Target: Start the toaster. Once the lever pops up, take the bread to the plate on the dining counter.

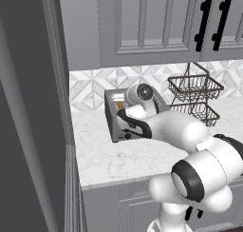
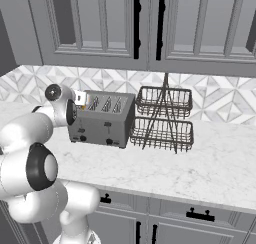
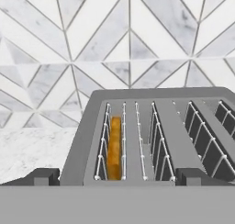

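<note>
Hand view looks down along the top of the toaster (image 3: 156, 140), whose slots run away toward the grey-and-white diamond-tiled wall (image 3: 69, 44). The bread (image 3: 114, 147), an orange-tan slice seen edge-on, sits low in the leftmost slot between the wire guides. The gripper (image 3: 117, 177) hangs just before the near edge of the toaster, its two dark fingertips (image 3: 43, 176) standing wide apart with nothing between them, one tip near each lower side of the picture. From the left base view, the toaster (image 1: 114, 113) rests on a marble wall counter (image 1: 118, 159) near its left end, close to the tiled wall, and the white arm (image 1: 175, 131) reaches across in front of it, hiding much of its body. From the right base view, the toaster (image 2: 104, 119) shows its front with two black knobs, and a two-tier wire basket rack (image 2: 162, 119) stands just beside it on the right, under grey cabinets (image 2: 150, 23) with black handles.
</note>
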